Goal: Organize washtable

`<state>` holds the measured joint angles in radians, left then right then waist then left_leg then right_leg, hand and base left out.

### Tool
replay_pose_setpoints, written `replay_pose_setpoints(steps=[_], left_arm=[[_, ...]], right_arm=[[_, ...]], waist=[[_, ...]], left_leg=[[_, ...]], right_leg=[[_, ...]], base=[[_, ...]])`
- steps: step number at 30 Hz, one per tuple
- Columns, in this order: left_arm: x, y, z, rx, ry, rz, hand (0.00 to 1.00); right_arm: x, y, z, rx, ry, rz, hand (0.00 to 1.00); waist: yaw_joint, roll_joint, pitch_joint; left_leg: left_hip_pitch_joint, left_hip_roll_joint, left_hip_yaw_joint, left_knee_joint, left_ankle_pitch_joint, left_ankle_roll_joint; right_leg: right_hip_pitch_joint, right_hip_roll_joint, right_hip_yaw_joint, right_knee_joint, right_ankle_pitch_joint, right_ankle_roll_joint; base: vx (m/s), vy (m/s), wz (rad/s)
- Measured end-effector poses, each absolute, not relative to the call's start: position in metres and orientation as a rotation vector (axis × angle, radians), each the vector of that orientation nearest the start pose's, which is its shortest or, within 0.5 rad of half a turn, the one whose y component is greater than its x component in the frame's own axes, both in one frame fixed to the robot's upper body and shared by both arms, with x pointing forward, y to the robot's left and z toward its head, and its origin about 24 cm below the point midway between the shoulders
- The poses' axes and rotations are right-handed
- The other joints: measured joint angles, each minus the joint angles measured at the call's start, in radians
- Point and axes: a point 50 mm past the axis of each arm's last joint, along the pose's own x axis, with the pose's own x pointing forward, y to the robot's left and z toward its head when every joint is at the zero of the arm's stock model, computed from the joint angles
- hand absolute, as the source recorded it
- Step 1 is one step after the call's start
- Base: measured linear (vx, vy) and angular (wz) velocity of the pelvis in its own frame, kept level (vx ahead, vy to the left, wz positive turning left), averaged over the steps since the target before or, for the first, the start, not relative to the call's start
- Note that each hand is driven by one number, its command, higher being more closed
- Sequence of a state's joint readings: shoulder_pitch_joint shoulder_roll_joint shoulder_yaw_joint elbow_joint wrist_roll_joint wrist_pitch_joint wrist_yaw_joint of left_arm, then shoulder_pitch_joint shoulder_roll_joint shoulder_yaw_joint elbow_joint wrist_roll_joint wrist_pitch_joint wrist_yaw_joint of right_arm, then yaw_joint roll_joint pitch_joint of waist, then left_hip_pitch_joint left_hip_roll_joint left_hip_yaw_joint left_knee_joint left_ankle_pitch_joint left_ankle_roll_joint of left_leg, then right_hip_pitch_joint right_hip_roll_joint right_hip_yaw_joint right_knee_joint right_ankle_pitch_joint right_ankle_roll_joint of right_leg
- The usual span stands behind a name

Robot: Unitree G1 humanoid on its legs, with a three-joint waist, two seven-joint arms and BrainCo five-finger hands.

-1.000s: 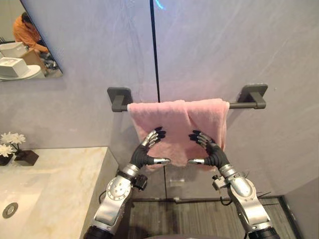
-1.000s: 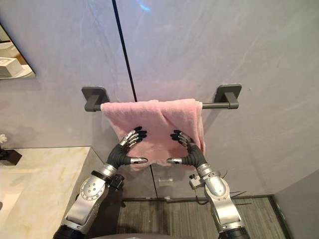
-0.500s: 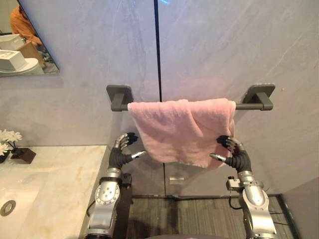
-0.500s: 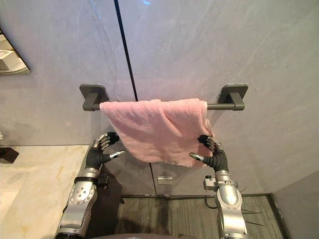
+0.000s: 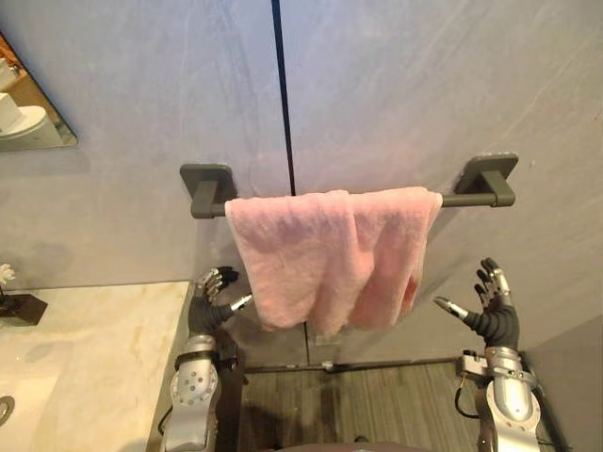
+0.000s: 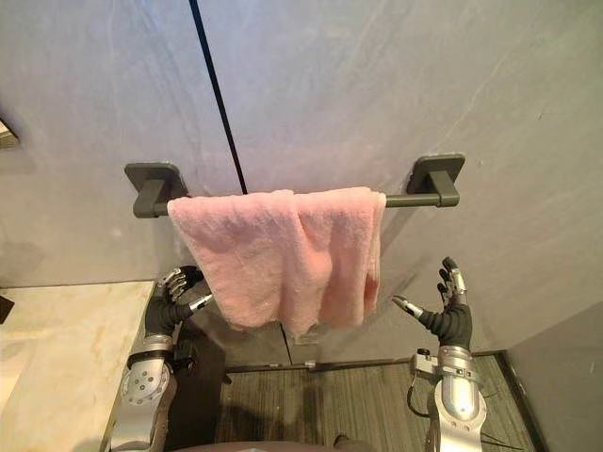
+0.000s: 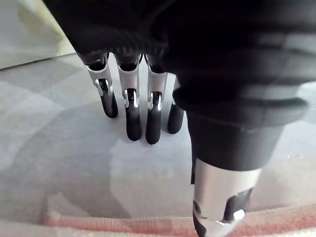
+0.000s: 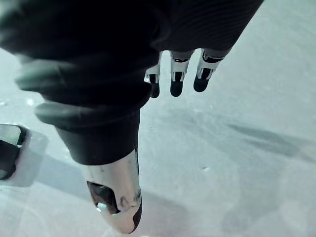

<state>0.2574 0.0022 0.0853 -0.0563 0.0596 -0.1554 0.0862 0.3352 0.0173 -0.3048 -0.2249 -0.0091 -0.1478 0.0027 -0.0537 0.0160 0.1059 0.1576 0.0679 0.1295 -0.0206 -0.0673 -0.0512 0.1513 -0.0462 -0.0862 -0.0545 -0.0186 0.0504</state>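
A pink towel (image 5: 325,252) hangs folded over the dark grey towel bar (image 5: 466,199) on the grey wall, bunched toward the bar's left and middle. My left hand (image 5: 213,301) is open below the towel's left edge, apart from the cloth. My right hand (image 5: 491,313) is open too, fingers spread, to the right of the towel and below the bar's right bracket (image 6: 434,176). In the left wrist view the straight fingers (image 7: 132,112) point at the wall, with the towel's edge (image 7: 123,223) showing past them. The right wrist view has the thumb (image 8: 117,192) against bare wall.
A marble washtable (image 5: 89,363) lies at the lower left, its edge right beside my left arm. A mirror corner (image 5: 28,108) is on the wall at the upper left. A small dark block (image 5: 19,308) stands on the counter. Dark wood-look floor (image 5: 377,405) lies below the towel.
Both hands have drawn back from the towel and dropped lower, the right one swinging out to the right. The towel now hangs free. The camera has shifted slightly.
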Motion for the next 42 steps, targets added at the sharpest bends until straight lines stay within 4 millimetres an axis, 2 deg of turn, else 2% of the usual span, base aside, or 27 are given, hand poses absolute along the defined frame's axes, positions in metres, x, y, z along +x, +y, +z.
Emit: replay_pose_setpoints(steps=[5,8,10,11,13,15,18,23,28,32,35,36,39,40,41,42], left_arm=[[0.182,0.189,0.003,0.082,0.104,0.222,0.00],[0.174,0.190,-0.013,0.074,0.183,0.213,0.00],[0.166,0.191,-0.032,0.071,0.276,0.214,0.00],[0.165,0.191,-0.033,0.071,0.283,0.215,0.00],[0.155,0.194,-0.047,0.069,0.353,0.223,0.00],[0.137,0.200,-0.069,0.087,0.477,0.222,0.00],[0.119,0.204,-0.090,0.103,0.600,0.216,0.00],[0.103,0.204,-0.108,0.115,0.707,0.211,0.00],[0.086,0.204,-0.122,0.116,0.801,0.222,0.00],[0.082,0.205,-0.125,0.118,0.820,0.228,0.00],[0.084,0.205,-0.124,0.121,0.815,0.229,0.00],[0.090,0.207,-0.122,0.127,0.798,0.230,0.00],[0.117,0.213,-0.111,0.152,0.712,0.240,0.00],[0.121,0.215,-0.109,0.157,0.695,0.246,0.00],[0.123,0.216,-0.106,0.165,0.679,0.249,0.00],[0.125,0.218,-0.104,0.170,0.665,0.256,0.00]], right_arm=[[0.157,-0.239,0.030,-0.145,0.026,-0.386,0.00],[0.151,-0.240,0.011,-0.181,0.125,-0.377,0.00],[0.147,-0.237,-0.009,-0.215,0.226,-0.341,0.00],[0.147,-0.237,-0.010,-0.218,0.232,-0.337,0.00],[0.144,-0.235,-0.022,-0.228,0.289,-0.313,0.00],[0.137,-0.234,-0.046,-0.255,0.405,-0.267,0.00],[0.127,-0.229,-0.070,-0.266,0.524,-0.221,0.00],[0.121,-0.225,-0.086,-0.261,0.602,-0.193,0.00],[0.107,-0.227,-0.102,-0.257,0.700,-0.184,0.00],[0.102,-0.227,-0.108,-0.258,0.738,-0.178,0.00],[0.110,-0.224,-0.107,-0.278,0.720,-0.146,0.00],[0.119,-0.223,-0.105,-0.282,0.699,-0.145,0.00],[0.134,-0.216,-0.101,-0.288,0.665,-0.128,0.00],[0.136,-0.214,-0.100,-0.285,0.658,-0.121,0.00],[0.136,-0.210,-0.099,-0.280,0.648,-0.114,0.00],[0.130,-0.206,-0.102,-0.268,0.664,-0.112,0.00]], waist=[[0.001,0.000,0.000],[0.010,-0.002,0.000],[0.014,-0.003,0.000],[0.014,-0.003,0.000],[0.013,-0.004,-0.001],[0.013,-0.009,-0.009],[0.016,-0.011,-0.011],[0.018,-0.009,-0.012],[0.016,-0.008,-0.014],[0.018,-0.013,-0.016],[0.028,-0.009,-0.021],[0.035,-0.002,-0.017],[0.044,-0.028,0.024],[0.046,-0.031,0.029],[0.041,-0.032,0.035],[0.042,-0.047,0.028]], left_leg=[[0.001,0.003,0.000,0.002,-0.001,0.001],[0.005,0.003,0.000,0.003,-0.002,0.002],[0.004,0.002,0.001,0.004,-0.003,0.004],[0.004,0.002,0.000,0.004,-0.003,0.004],[-0.005,0.001,0.001,0.005,-0.004,0.006],[-0.003,0.001,-0.002,0.005,-0.004,0.005],[-0.004,0.001,-0.001,0.005,-0.004,0.005],[-0.003,0.000,-0.005,0.008,-0.004,0.005],[-0.004,0.000,-0.019,0.018,-0.003,0.004],[-0.013,0.001,-0.016,0.016,0.000,0.001],[-0.064,0.004,0.014,0.031,0.000,0.001],[-0.099,0.005,0.028,0.062,0.000,0.000],[-0.210,0.024,0.033,0.199,-0.025,0.009],[-0.237,0.036,0.027,0.221,-0.025,0.011],[-0.256,0.038,0.007,0.247,-0.030,0.018],[-0.287,0.038,-0.027,0.282,-0.030,0.018]], right_leg=[[-0.007,-0.008,-0.001,0.024,-0.014,0.003],[-0.019,-0.011,-0.001,0.057,-0.031,0.004],[-0.027,-0.014,-0.002,0.072,-0.042,0.007],[-0.029,-0.014,-0.002,0.074,-0.043,0.007],[-0.035,-0.017,-0.005,0.089,-0.052,0.007],[-0.035,-0.020,-0.022,0.090,-0.055,0.007],[-0.034,-0.021,-0.023,0.090,-0.055,0.007],[-0.034,-0.022,-0.028,0.097,-0.057,0.006],[-0.034,-0.024,-0.041,0.105,-0.059,0.006],[-0.042,-0.022,-0.038,0.108,-0.058,0.005],[-0.131,-0.020,-0.002,0.157,-0.058,0.005],[-0.173,-0.022,0.015,0.195,-0.060,0.004],[-0.261,-0.023,0.041,0.305,-0.077,0.014],[-0.275,-0.020,0.064,0.367,-0.113,0.026],[-0.300,-0.032,0.086,0.529,-0.179,0.031],[-0.290,-0.045,0.117,0.656,-0.222,0.057]], base=[[-0.02,-0.005,0.00],[-0.05,-0.014,0.01],[-0.05,-0.011,0.02],[-0.05,-0.010,0.02],[-0.01,-0.005,0.03],[0.04,-0.011,0.11],[0.02,-0.009,0.05],[-0.03,-0.011,0.01],[-0.07,-0.018,0.06],[-0.07,-0.018,-0.03],[-0.06,-0.003,-0.30],[-0.03,0.003,-0.37],[-0.12,-0.019,0.04],[-0.11,-0.013,0.44],[-0.06,-0.053,0.78],[-0.06,-0.097,0.94]])
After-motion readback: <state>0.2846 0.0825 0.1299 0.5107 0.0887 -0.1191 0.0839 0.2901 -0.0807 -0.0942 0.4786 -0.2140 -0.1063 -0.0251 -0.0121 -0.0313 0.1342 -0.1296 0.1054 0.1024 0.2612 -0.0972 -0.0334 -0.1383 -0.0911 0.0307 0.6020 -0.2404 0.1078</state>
